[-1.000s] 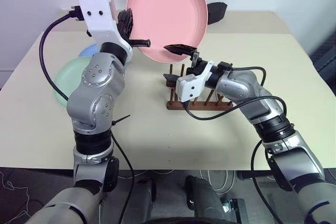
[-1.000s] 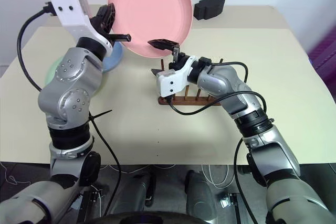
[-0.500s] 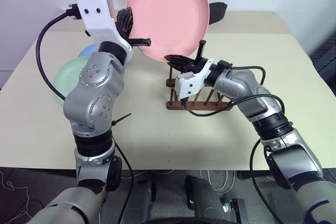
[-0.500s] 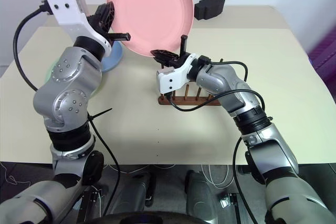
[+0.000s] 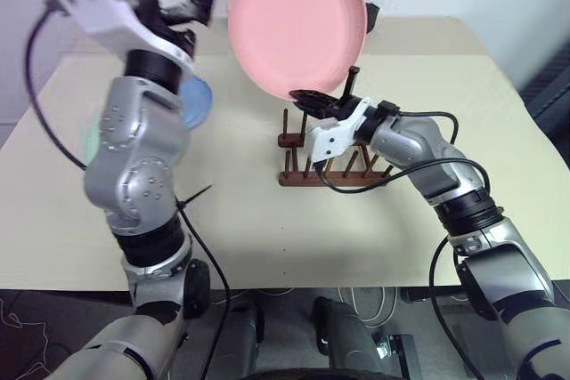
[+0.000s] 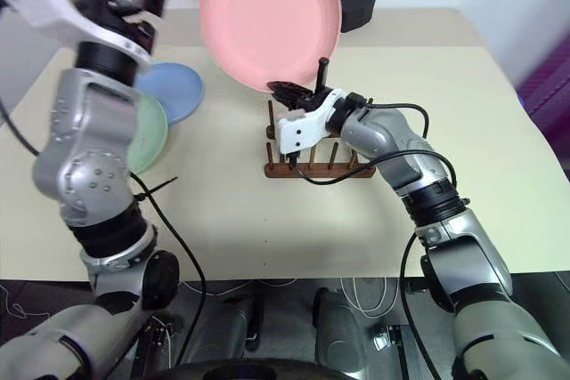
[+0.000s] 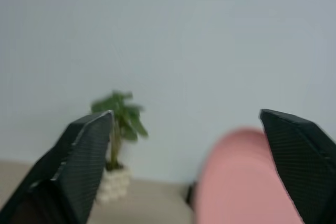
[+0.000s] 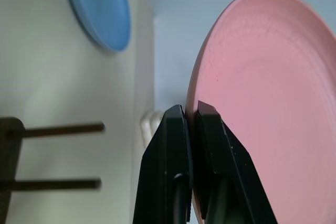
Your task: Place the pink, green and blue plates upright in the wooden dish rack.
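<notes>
pink plate [image 5: 297, 24] stood up high at the top middle, over the wooden dish rack [image 5: 334, 162]. at the upper left, the left gripper [image 7: 194, 166] was spread wide with nothing in it. in the middle, the right gripper [image 5: 328, 100] pinched the plate's bottom edge.

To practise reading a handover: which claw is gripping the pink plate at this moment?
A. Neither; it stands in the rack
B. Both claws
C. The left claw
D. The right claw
D: the right claw is shut on the pink plate's lower rim, while the left claw stands open, off the plate.
</notes>
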`<action>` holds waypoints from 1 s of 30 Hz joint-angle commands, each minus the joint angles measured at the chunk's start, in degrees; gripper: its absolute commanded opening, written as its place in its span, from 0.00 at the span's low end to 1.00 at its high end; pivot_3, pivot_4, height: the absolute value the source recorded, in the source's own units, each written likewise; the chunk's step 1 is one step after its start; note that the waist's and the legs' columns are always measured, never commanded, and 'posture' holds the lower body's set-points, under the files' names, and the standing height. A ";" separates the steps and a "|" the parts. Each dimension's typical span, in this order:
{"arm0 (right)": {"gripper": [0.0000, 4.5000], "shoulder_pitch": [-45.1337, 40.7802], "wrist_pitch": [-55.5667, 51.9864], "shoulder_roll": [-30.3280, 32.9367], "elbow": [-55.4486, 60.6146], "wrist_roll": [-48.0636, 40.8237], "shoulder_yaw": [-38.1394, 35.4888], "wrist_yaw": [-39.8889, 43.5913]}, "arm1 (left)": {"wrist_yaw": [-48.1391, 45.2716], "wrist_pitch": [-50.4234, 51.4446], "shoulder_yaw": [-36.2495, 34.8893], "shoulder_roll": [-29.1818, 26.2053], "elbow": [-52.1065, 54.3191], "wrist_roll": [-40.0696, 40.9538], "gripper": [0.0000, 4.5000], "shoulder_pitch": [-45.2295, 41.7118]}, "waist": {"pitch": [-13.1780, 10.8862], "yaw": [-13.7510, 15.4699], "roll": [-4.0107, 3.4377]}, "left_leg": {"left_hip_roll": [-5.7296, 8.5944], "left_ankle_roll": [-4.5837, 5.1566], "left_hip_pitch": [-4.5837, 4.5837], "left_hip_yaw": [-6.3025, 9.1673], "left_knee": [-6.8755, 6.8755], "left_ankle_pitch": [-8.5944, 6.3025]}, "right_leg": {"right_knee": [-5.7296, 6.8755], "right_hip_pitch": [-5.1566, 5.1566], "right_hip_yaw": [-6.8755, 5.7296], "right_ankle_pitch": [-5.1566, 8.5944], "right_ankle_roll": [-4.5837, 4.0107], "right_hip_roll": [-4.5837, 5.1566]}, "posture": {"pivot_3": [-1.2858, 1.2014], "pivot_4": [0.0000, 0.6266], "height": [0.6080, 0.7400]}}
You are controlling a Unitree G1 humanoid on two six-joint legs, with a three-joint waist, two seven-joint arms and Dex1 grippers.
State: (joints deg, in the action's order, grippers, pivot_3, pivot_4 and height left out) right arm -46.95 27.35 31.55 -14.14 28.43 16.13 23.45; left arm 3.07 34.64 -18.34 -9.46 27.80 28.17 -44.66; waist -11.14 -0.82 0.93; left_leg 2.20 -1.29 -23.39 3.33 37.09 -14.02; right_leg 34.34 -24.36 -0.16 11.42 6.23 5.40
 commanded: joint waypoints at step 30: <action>0.00 21.16 -70.90 5.29 27.13 -110.61 -46.80 14.01 | -37.82 -2.38 15.68 -21.01 1.85 4.39 0.99 41.92 | 0.05 0.21 -0.17 | -0.17 0.16 0.05 -0.09 0.07 -0.07 | 0.05 0.06 0.07 0.11 -0.28 0.02 | 0.52 0.24 0.98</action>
State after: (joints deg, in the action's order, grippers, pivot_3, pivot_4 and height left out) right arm -25.63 -43.39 36.67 10.98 -79.66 -28.71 38.48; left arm -34.01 34.02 -2.91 -30.66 28.91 33.05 -2.73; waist -11.09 -0.62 0.76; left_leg 2.03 -1.13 -23.35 3.24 37.17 -14.09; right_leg 34.38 -24.30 -0.08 11.53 5.95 5.43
